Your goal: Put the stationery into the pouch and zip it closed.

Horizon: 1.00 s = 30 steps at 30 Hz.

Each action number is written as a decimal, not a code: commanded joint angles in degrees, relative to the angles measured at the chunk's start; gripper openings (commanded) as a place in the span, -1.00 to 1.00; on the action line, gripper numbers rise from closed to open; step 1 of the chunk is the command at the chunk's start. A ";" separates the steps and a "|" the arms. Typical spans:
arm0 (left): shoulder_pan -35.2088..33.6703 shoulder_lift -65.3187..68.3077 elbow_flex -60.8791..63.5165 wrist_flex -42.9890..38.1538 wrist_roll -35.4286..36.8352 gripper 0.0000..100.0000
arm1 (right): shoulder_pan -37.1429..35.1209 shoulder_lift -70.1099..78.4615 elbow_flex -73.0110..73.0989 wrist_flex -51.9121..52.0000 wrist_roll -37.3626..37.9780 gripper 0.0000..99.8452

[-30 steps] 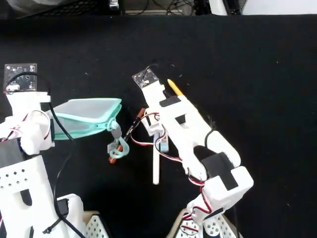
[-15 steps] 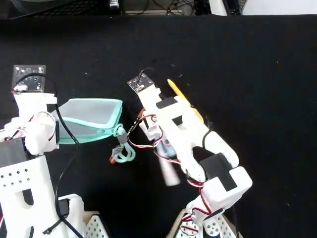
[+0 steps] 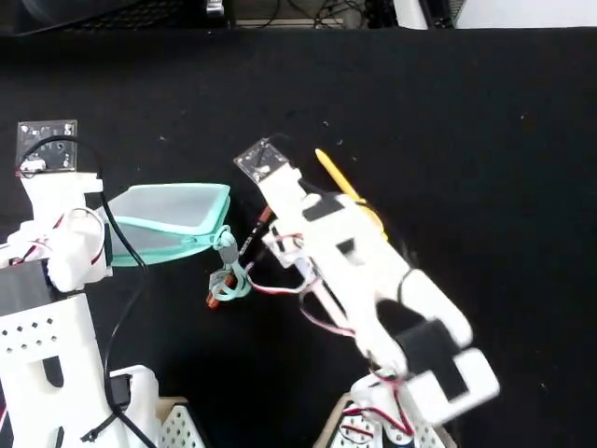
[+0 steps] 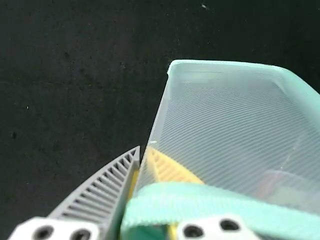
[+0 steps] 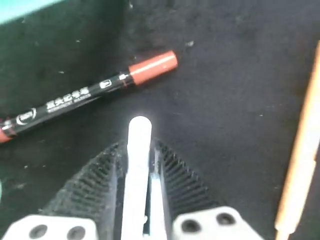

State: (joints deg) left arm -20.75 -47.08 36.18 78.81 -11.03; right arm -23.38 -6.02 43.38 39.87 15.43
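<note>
The mint translucent pouch [image 3: 168, 224] lies at the left with its open mouth toward the middle. My left gripper [image 3: 104, 238] is shut on the pouch's left end. In the left wrist view the pouch wall [image 4: 235, 135] sits between the fingers of the left gripper [image 4: 147, 162]. My right gripper [image 5: 139, 145] is shut on a white pen [image 5: 137, 150], above the cloth just right of the pouch mouth. A black marker with red caps [image 3: 241, 252] [image 5: 90, 95] lies by the mouth. A yellow pencil [image 3: 336, 177] [image 5: 300, 165] lies beside the right arm.
A mint zipper loop [image 3: 229, 275] hangs off the pouch's near corner, over the marker's end. A black cloth [image 3: 466, 140] covers the table, with free room to the right and at the back. The arm bases stand at the front edge.
My right gripper has lifted the white pen off the cloth and swung it under the arm; that arm's elbow shifted right. The left arm and pouch barely moved.
</note>
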 commanded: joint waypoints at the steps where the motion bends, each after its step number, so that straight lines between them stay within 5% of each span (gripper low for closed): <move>1: 0.48 0.26 2.15 -0.53 0.79 -0.94 | 5.10 -7.08 6.02 -6.95 2.29 -0.98; 11: 0.48 0.26 2.15 -0.53 0.79 -0.94 | 2.20 -7.34 7.60 -8.97 2.20 -0.97; 16: 0.40 0.26 2.15 -0.53 0.79 -0.94 | -2.99 -5.23 7.60 -2.64 -0.26 -0.68; 30: 0.40 0.26 2.15 -0.53 0.88 -0.94 | -3.96 12.35 -10.51 8.09 -0.53 -0.69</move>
State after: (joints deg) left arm -20.75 -47.08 36.18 78.81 -10.95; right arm -26.81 4.26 37.49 47.52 15.43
